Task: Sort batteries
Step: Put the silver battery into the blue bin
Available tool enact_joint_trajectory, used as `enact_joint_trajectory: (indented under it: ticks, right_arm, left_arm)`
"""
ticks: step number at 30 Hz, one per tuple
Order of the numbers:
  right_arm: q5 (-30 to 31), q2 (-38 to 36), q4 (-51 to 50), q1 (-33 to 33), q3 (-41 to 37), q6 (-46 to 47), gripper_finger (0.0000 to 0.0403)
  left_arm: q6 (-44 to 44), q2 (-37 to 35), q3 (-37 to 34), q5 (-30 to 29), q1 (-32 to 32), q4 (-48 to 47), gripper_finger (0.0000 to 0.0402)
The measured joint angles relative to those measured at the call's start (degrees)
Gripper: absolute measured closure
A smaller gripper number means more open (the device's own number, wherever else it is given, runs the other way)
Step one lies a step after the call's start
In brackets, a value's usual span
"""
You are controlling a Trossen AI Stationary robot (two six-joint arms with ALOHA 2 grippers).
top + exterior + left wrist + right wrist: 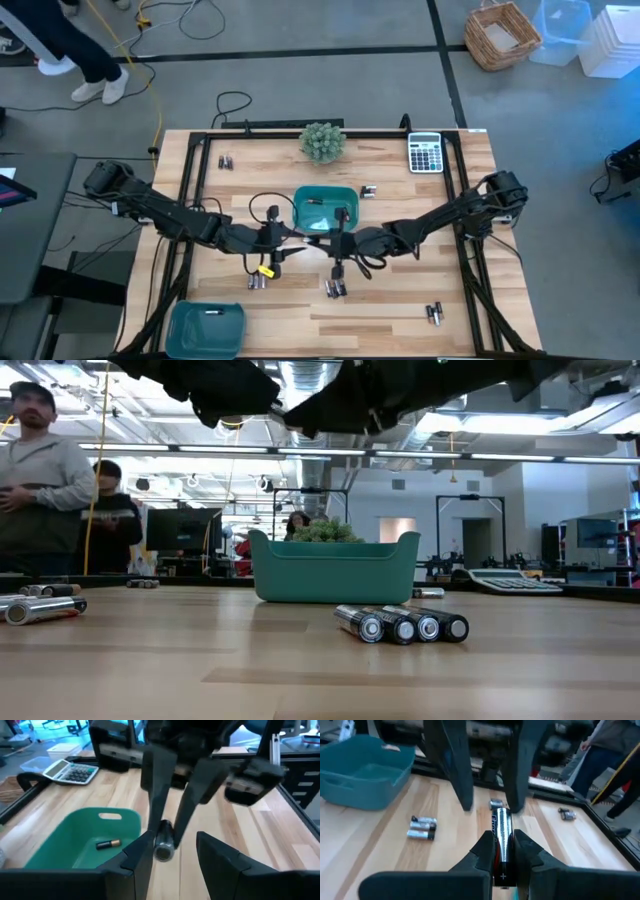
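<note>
Nearest, our right gripper (504, 851) clamps a battery (502, 840) between the left gripper's (172, 851) parted fingers: a handover, so left should close next.

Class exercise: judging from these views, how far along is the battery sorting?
Early on. Done: one battery lies in the middle tray. In hand: the right end effector holds a cell, the left end effector open facing it. Left: loose groups across the table.

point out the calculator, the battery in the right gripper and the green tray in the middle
calculator (425, 153), high view, on its keypad
battery (502, 840), right wrist view, mid-body between the fingers
green tray (303, 203), high view, on its left rim
</note>
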Motion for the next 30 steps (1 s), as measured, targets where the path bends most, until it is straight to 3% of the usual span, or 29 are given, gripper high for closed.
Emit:
enact_joint_trajectory:
  ticks: [17,30]
  right_arm:
    - [-1.16,-0.11,-1.45,-0.69,0.61,-0.41,0.0353]
    - [-1.22,-0.13,-3.0,-0.66,0.5,-0.17,0.0353]
  left_arm:
    - [3.27,2.98,-0.07,-1.57,1.33,4.13,0.0263]
    - [4.7,3.0,-0.12,-1.69,1.29,4.44,0.0335]
